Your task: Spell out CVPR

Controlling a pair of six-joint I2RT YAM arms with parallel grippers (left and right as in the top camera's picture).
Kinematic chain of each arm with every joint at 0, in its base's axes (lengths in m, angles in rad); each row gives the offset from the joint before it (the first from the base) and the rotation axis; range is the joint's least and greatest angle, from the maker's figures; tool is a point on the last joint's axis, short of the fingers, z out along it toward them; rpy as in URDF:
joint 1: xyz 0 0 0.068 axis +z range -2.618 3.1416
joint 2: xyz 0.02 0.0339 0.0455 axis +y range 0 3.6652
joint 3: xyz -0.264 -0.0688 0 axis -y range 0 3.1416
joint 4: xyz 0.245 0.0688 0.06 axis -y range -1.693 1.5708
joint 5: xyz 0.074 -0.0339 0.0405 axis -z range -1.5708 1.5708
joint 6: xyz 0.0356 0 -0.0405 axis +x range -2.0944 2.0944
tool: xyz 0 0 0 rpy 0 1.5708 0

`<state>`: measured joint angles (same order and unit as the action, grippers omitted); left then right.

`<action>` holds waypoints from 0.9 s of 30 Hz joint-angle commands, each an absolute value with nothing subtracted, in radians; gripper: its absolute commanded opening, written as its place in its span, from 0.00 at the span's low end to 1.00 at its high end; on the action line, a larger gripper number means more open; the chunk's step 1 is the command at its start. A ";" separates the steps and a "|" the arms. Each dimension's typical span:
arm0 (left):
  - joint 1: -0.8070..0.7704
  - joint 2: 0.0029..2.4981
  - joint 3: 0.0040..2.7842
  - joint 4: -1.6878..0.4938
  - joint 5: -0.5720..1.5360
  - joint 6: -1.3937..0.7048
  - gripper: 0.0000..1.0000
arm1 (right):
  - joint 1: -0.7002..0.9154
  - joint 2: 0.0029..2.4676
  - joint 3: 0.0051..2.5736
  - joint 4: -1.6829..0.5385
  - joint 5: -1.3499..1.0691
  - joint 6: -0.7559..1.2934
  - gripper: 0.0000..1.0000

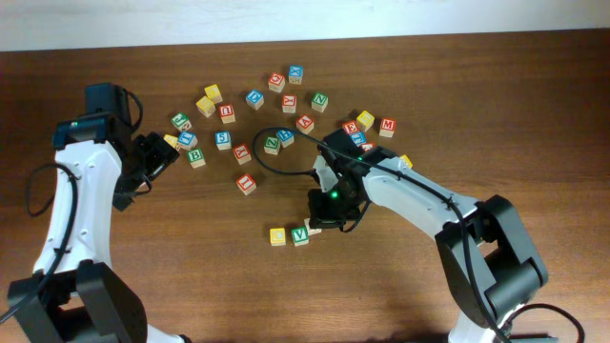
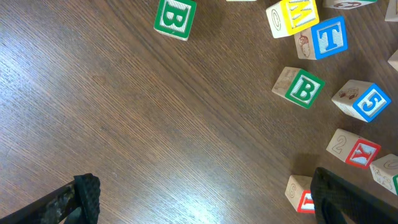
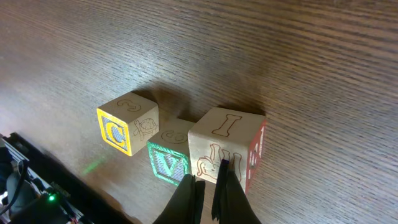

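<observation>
My right gripper (image 3: 209,180): two fingers drawn together, tips against one wooden cube with red lettering (image 3: 224,134), letter unreadable. Left of the tips, one green-bordered V wooden cube (image 3: 166,163) touches it. Just beyond is one yellow-bordered C wooden cube (image 3: 124,127). My left gripper (image 2: 204,190): fingers spread wide, holding nothing.

Right wrist view: yellow C block (image 3: 115,134); green V block (image 3: 166,165) at its four o'clock; I-engraved block (image 3: 227,124) at its three o'clock. Left wrist view: green B block (image 2: 175,17), second green B block (image 2: 303,89), blue T block (image 2: 328,37), blue 5 block (image 2: 371,104), red Y block (image 2: 360,152).
</observation>
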<state>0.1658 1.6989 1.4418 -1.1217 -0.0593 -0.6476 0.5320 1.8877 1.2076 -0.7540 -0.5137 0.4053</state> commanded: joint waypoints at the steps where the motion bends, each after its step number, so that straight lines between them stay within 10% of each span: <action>1: 0.168 1.691 1.441 -1.127 -0.063 -0.635 0.99 | 0.535 1.908 1.178 -0.783 -0.300 0.410 0.04; 27: 0.168 1.691 1.441 -1.126 -0.063 -0.635 0.99 | 0.537 1.859 1.172 -0.701 -0.534 0.405 0.04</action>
<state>0.1658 1.6989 1.4418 -1.1217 -0.0593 -0.6476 0.5346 1.8515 1.2171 -0.7242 -0.5461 0.3954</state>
